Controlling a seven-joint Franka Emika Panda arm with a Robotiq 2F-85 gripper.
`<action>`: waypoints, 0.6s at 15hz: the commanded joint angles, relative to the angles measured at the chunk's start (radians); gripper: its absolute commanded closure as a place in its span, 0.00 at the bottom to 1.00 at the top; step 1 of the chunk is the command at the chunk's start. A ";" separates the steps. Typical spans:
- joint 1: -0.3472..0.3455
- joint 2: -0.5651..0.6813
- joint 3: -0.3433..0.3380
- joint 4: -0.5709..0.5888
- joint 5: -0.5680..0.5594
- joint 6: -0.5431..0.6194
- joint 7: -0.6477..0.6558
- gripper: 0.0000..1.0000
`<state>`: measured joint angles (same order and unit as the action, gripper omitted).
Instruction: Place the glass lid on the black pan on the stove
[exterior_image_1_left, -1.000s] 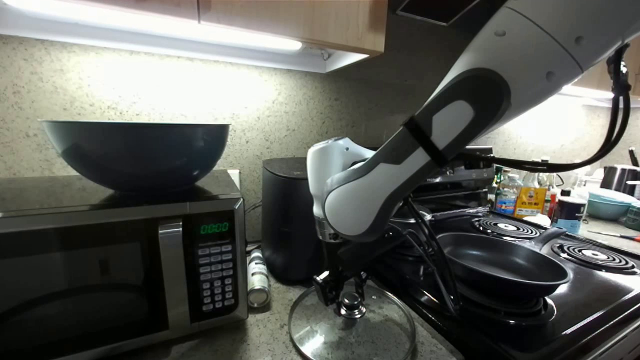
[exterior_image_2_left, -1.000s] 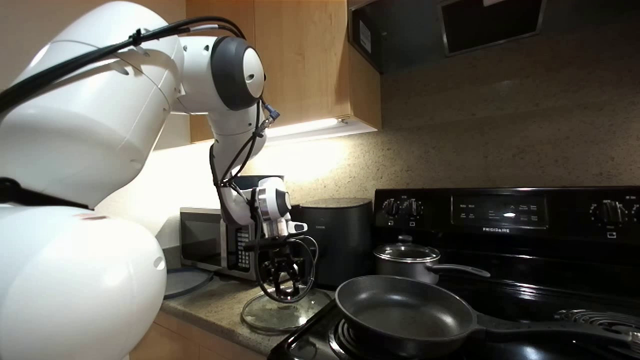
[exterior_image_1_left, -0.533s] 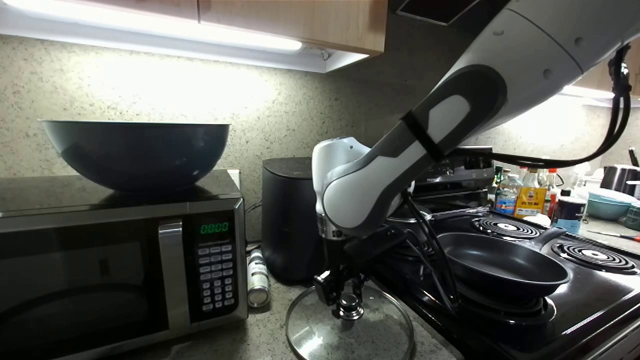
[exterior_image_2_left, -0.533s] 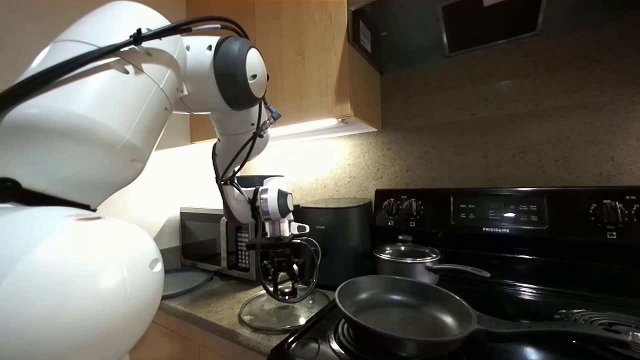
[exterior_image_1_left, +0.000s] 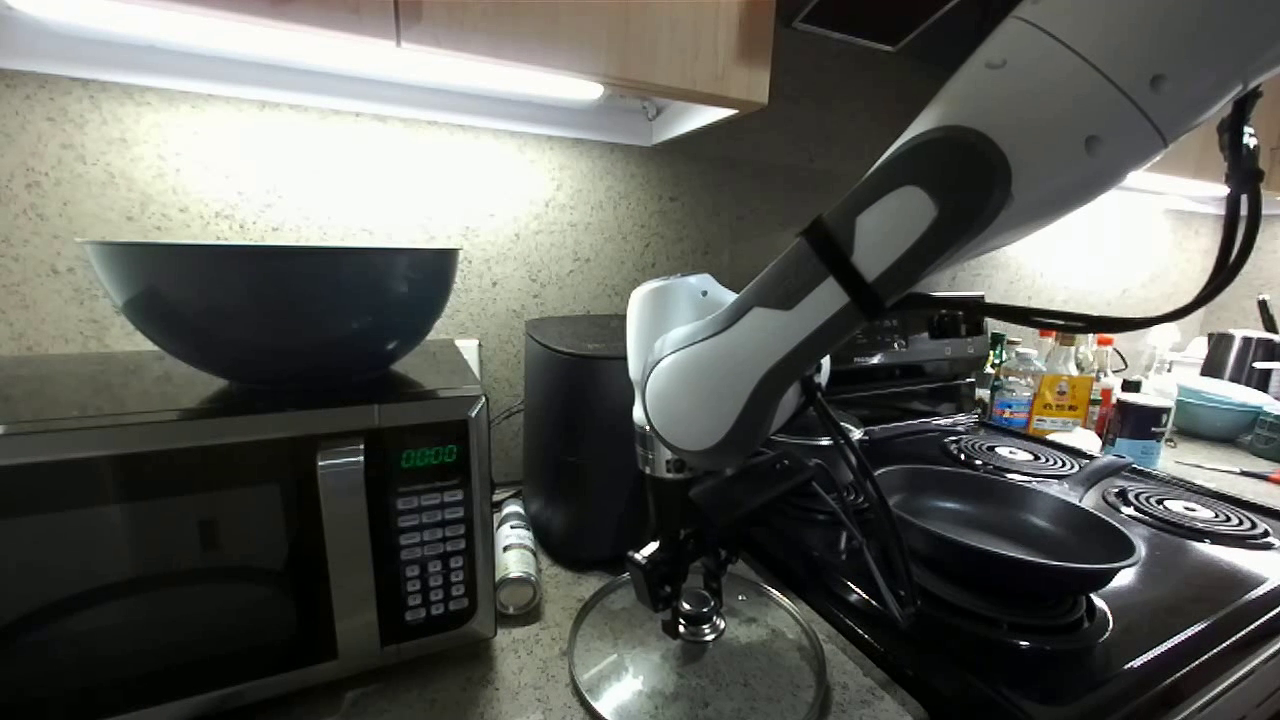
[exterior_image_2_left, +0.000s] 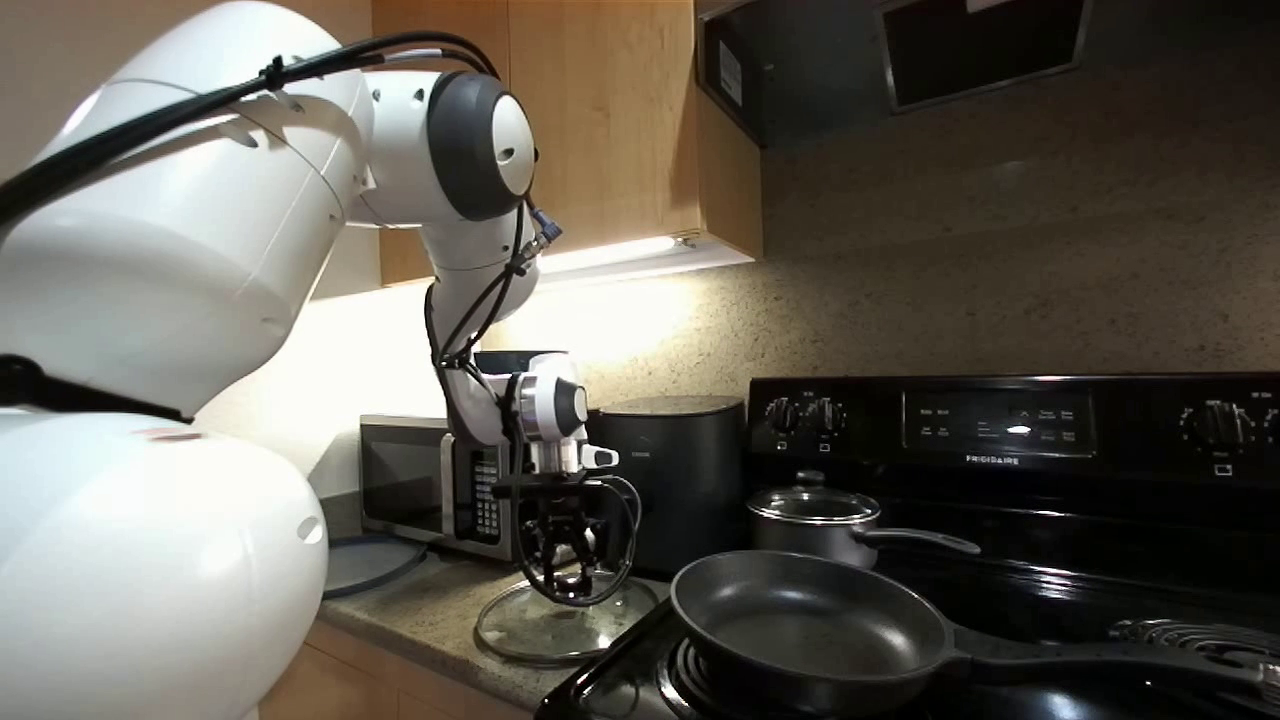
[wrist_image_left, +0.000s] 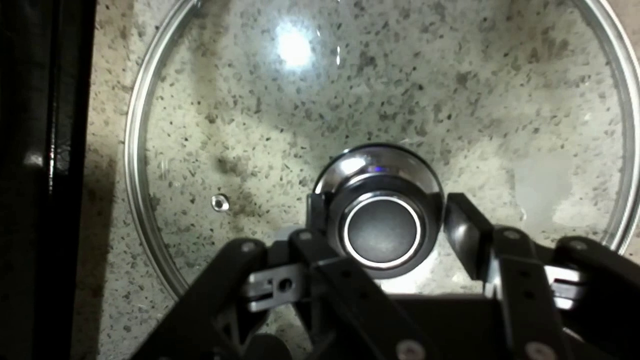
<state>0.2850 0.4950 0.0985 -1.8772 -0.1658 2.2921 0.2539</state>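
The glass lid lies flat on the speckled counter beside the stove, seen in both exterior views (exterior_image_1_left: 740, 675) (exterior_image_2_left: 535, 628) and the wrist view (wrist_image_left: 280, 115). Its round knob (wrist_image_left: 382, 230) points up. My gripper points down over the lid in both exterior views (exterior_image_1_left: 690, 600) (exterior_image_2_left: 574, 588). In the wrist view the gripper's fingers (wrist_image_left: 387, 212) stand on either side of the knob. The left finger seems to touch it; a narrow gap shows at the right finger. The black pan (exterior_image_1_left: 1000, 525) (exterior_image_2_left: 810, 620) sits uncovered on a front burner of the stove (exterior_image_1_left: 1180, 600) (exterior_image_2_left: 1060, 610).
A microwave (exterior_image_1_left: 170, 560) with a large dark bowl (exterior_image_1_left: 270, 310) stands left of the lid. A black appliance (exterior_image_1_left: 575, 440) and a can (exterior_image_1_left: 517, 560) are behind it. A lidded pot (exterior_image_2_left: 815, 525) is behind the pan. The stove edge (wrist_image_left: 55, 175) runs close to the lid.
The lid has slid slightly away from the stove. The wrist has shifted a little towards the stove and straightened slightly, with the fingers staying around the knob. The pan has not moved.
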 joint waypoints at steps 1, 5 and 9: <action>-0.010 -0.071 0.017 -0.079 0.027 0.035 -0.023 0.62; -0.005 -0.095 0.018 -0.105 0.021 0.053 -0.013 0.62; -0.004 -0.104 0.017 -0.111 0.021 0.034 -0.004 0.15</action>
<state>0.2868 0.4328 0.1085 -1.9397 -0.1637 2.3229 0.2540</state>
